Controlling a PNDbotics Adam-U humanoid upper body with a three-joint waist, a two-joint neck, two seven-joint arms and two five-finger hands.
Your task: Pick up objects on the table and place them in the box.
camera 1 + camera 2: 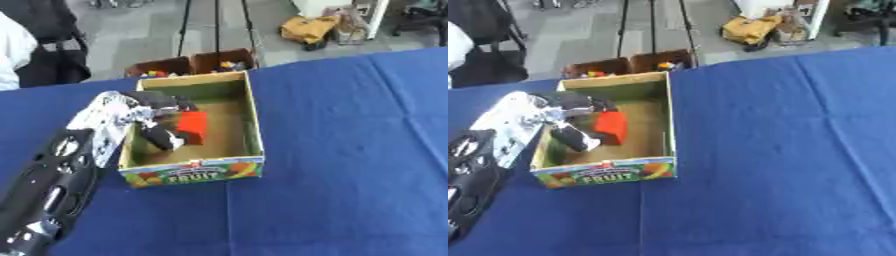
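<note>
An open cardboard box [254, 120] with a "FRUIT" label on its front wall stands on the blue table [350, 150], left of centre. My left arm comes in from the lower left, and my left hand [144, 112] reaches over the box's left wall into it. Its fingers [166, 100] and thumb [162, 137] are open beside a red block [192, 127], which is low inside the box. I cannot tell whether the block touches the box's brown floor. My right hand shows in neither view.
Beyond the table's far edge, two small cardboard boxes [197, 64] with colourful bits stand on the floor. A yellow bag [308, 27] lies further back. Blue cloth stretches bare to the right of the fruit box.
</note>
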